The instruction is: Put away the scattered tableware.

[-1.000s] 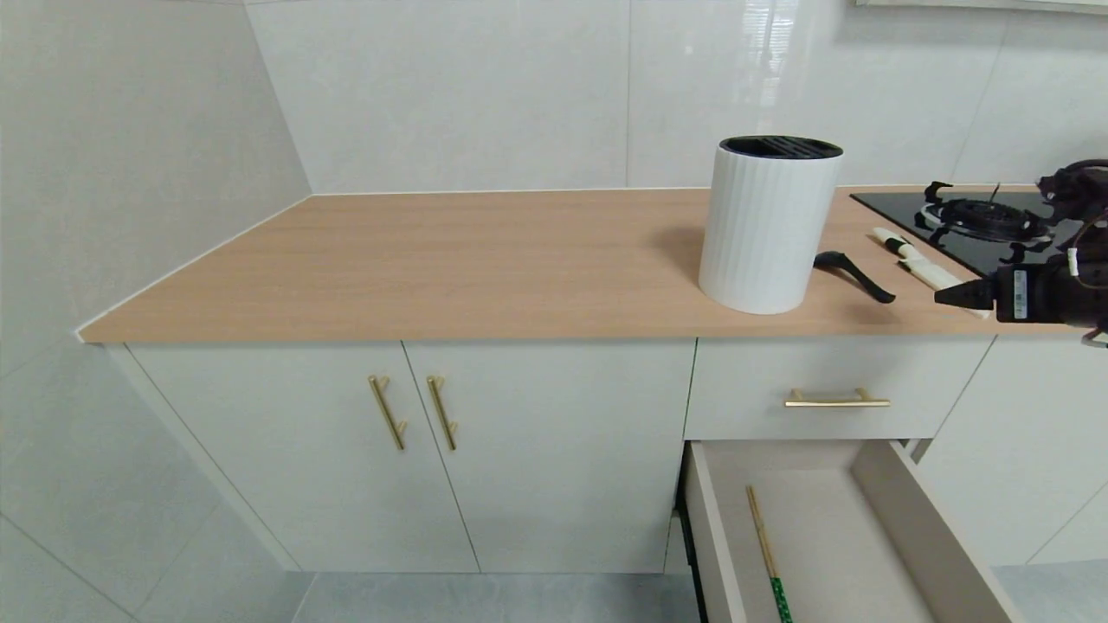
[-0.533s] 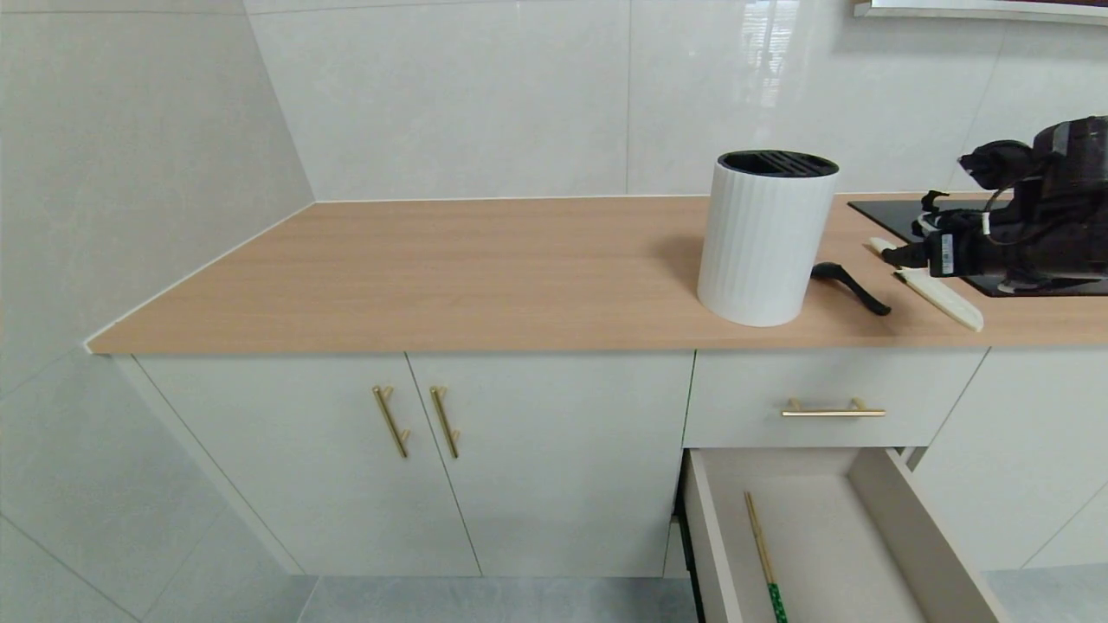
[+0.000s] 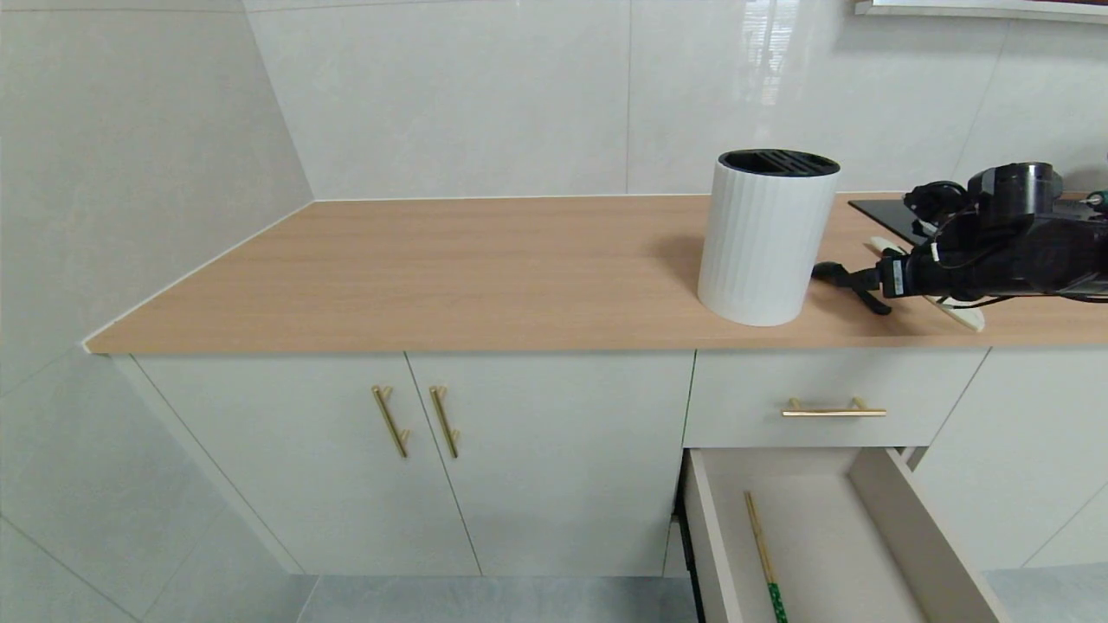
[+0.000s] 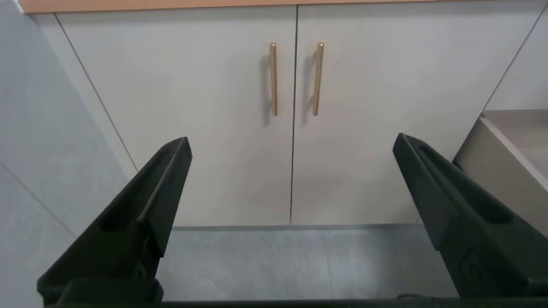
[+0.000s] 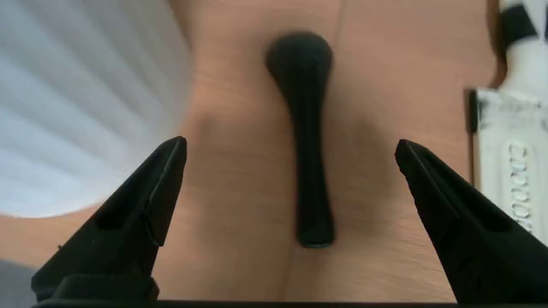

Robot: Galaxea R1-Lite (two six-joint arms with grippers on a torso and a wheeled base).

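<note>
- Wood-grain surface (image 3: 476, 268), running along the tiled wall into the left corner.
- White ribbed cylindrical holder (image 3: 766, 251) with a black slotted top, upright, toward the surface's right end.
- Black spoon (image 3: 829, 271) lying flat just right of the holder, with a small gap between them.
- White knife (image 3: 963, 315) flat, further right, apart from the spoon.
- Black glass hob (image 3: 876, 213) at the far right.
- Open drawer (image 3: 917, 528) below, with chopsticks (image 3: 762, 541) on its floor.

Spoon (image 3: 827, 271) on counter (image 3: 476, 268) between holder (image 3: 766, 238) and knife (image 3: 965, 316); chopsticks (image 3: 762, 541) in drawer (image 3: 917, 536)
</note>
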